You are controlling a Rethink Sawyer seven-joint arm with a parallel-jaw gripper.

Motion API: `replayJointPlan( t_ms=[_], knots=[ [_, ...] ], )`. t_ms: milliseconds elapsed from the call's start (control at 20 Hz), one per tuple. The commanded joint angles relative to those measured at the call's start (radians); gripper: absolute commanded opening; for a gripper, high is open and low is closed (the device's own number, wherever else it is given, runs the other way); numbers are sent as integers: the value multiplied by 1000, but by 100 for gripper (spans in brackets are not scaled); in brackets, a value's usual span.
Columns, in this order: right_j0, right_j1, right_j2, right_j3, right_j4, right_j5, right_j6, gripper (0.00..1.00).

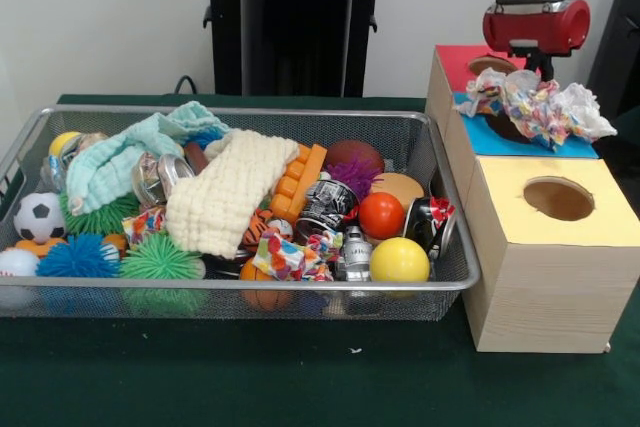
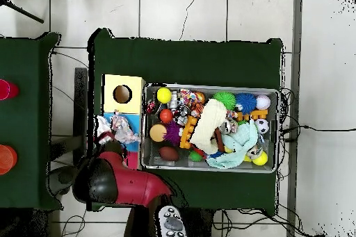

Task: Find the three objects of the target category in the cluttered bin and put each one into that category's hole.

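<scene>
Right now I see one small soft white cloth with the red, blue, yellow and green confetti print (image 1: 540,107) bunched on the blue top of the middle wooden box (image 1: 480,132), at the upper right of the front view, covering that hole. The red and black hand (image 1: 535,52) sits directly above it; it is closed, with its tips down in the cloth.

Two more confetti cloths show in the wide silver wire-mesh bin (image 1: 30,132): one (image 1: 290,259) low in the centre beside the yellow ball (image 1: 399,260), one (image 1: 143,223) at lower left under the cream waffle-knit cloth (image 1: 228,192).

I judge them light, limp and snag-prone on the mesh, so I'd pinch a raised fold. Both are partly buried, so their extent is unclear.
</scene>
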Motion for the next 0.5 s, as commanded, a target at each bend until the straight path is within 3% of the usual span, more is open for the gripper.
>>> replayJointPlan(
  t_ms=[50, 250, 500],
  knots=[
    [104, -7, -198, -218, -29, 136, -117, 0],
    [193, 17, -335, -315, -76, 135, -164, 0],
    [215, 20, -373, -375, -159, 212, -150, 0]
  ],
)
